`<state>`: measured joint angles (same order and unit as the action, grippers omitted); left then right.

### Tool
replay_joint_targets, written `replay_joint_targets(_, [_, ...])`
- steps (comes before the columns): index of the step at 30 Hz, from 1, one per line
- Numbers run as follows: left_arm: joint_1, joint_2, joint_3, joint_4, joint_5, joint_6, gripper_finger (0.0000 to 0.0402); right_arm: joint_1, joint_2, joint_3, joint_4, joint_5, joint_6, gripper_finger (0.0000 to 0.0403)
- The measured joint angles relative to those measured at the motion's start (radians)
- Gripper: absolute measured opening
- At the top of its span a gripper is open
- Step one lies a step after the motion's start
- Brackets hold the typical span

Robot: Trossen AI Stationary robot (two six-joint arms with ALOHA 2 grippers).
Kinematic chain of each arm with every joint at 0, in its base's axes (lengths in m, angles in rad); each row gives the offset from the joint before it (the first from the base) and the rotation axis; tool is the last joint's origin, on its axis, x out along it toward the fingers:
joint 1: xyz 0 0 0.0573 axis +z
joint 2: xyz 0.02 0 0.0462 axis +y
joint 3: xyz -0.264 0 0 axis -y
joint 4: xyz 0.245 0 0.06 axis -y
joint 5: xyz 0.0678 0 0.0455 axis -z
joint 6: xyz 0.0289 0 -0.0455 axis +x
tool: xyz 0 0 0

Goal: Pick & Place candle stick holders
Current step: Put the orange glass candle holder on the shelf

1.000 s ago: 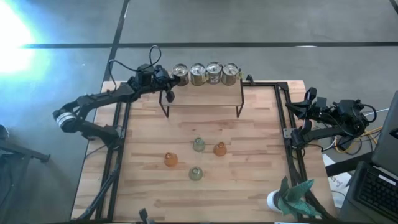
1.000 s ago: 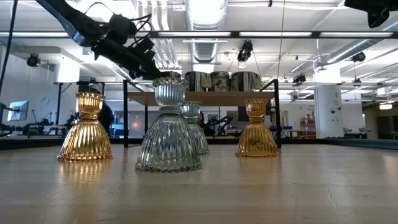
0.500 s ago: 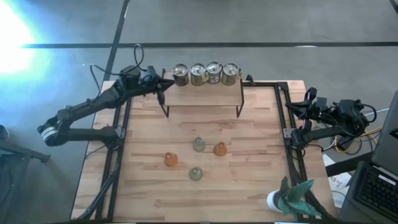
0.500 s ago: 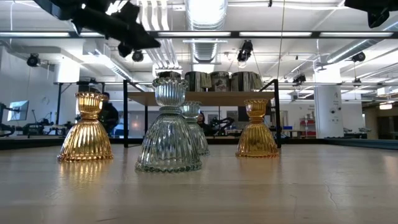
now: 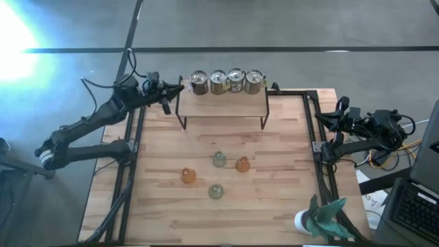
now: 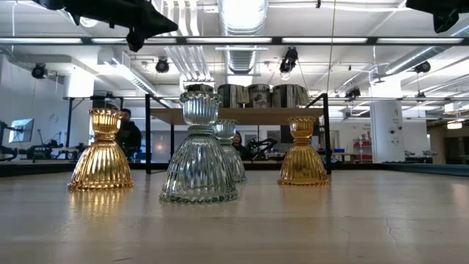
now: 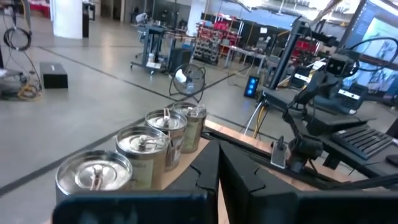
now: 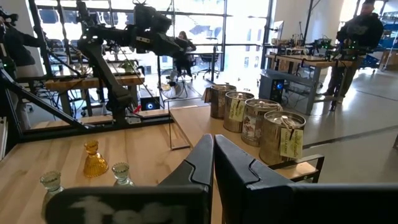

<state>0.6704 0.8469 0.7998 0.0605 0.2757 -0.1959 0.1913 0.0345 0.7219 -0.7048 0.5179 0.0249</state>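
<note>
Left fingers (image 5: 167, 100) closed, empty; silvery holders (image 5: 226, 81) upright, row crosswise on shelf (image 5: 223, 104).

Possibly leafy white pot (image 5: 306, 221), shelf (image 5: 223, 103)

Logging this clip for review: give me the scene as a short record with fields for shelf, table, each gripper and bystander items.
shelf: four silvery cups in a row on the raised shelf
table: two amber glass holders, two clear green glass holders, all loose on the wood
left gripper: shut, empty, just left of the shelf
right gripper: shut, empty, parked at the right edge
other: white pot at the near right corner
</note>
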Motion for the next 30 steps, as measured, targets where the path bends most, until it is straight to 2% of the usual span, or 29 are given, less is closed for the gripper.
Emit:
replay_joint_targets(3, [0.0,0.01,0.007,-0.009,0.027,-0.023,0.0016,0.0,0.0,0.0,0.0,0.0,0.0,0.0008])
replay_joint_targets(7, [-0.001,0.017,0.066,-0.089,0.157,0.004,0.0043,0.0,0.0,0.0,0.0,0.0,-0.001,0.0008])
replay_joint_targets(13, [-0.001,0.018,0.253,-0.555,0.198,0.106,0.0117,0.0,0.0,0.0,0.0,0.005,-0.018,0.0008])
replay_joint_targets(19, [-0.02,0.025,0.403,-1.005,0.201,0.186,0.0172,0.0,0.0,0.0,0.003,0.036,-0.234,0.0008])
replay_joint_targets(25, [-0.087,0.025,0.423,-1.236,0.233,0.251,0.0182,0.0,0.0,0.0,0.004,0.036,-0.342,0.0008])
replay_joint_targets(30, [-0.194,0.048,0.416,-1.286,0.229,0.308,0.0181,0.0,0.0,0.0,0.016,0.048,-0.401,0.0008])
